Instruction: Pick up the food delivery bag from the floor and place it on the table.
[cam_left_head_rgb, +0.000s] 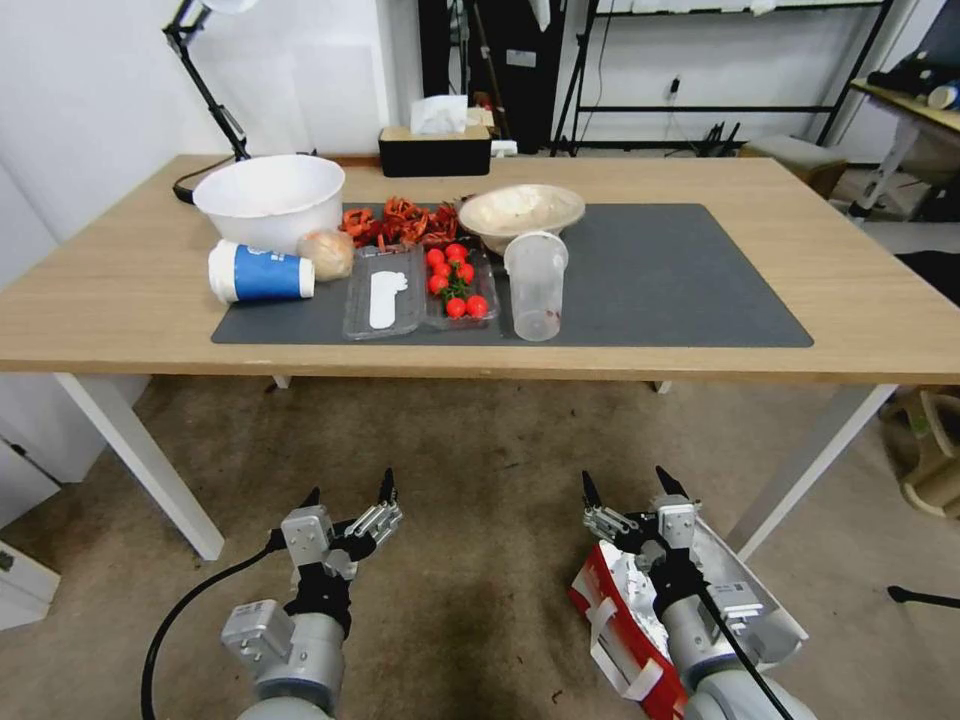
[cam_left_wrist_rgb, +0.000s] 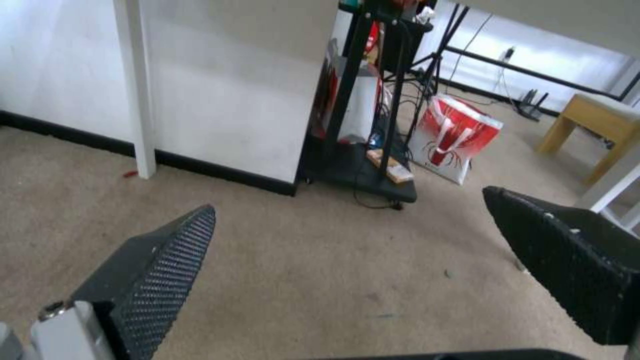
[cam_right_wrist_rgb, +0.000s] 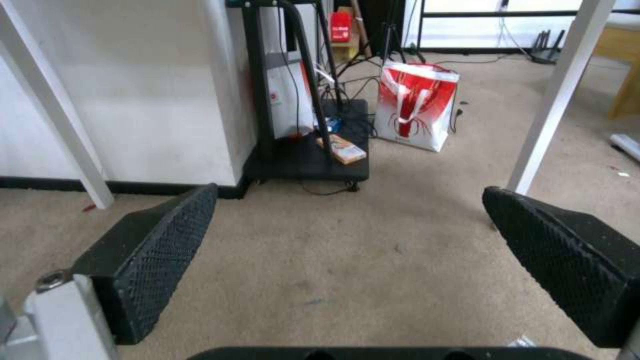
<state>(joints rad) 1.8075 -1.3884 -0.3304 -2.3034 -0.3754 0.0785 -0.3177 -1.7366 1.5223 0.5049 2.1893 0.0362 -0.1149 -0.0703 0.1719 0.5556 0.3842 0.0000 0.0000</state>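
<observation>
Both jaws gape wide, holding nothing. Left gripper (cam_left_head_rgb: 348, 497) and right gripper (cam_left_head_rgb: 628, 484) hover above the floor (cam_left_head_rgb: 470, 560) before the table (cam_left_head_rgb: 860, 300); the food delivery bag (cam_left_head_rgb: 620, 610) lies beneath the right arm

I see a lab-like test room: stained carpet floor (cam_left_head_rgb: 480, 470), metal rack (cam_left_head_rgb: 720, 60), wood table (cam_left_head_rgb: 800, 280) staged with food props.
</observation>
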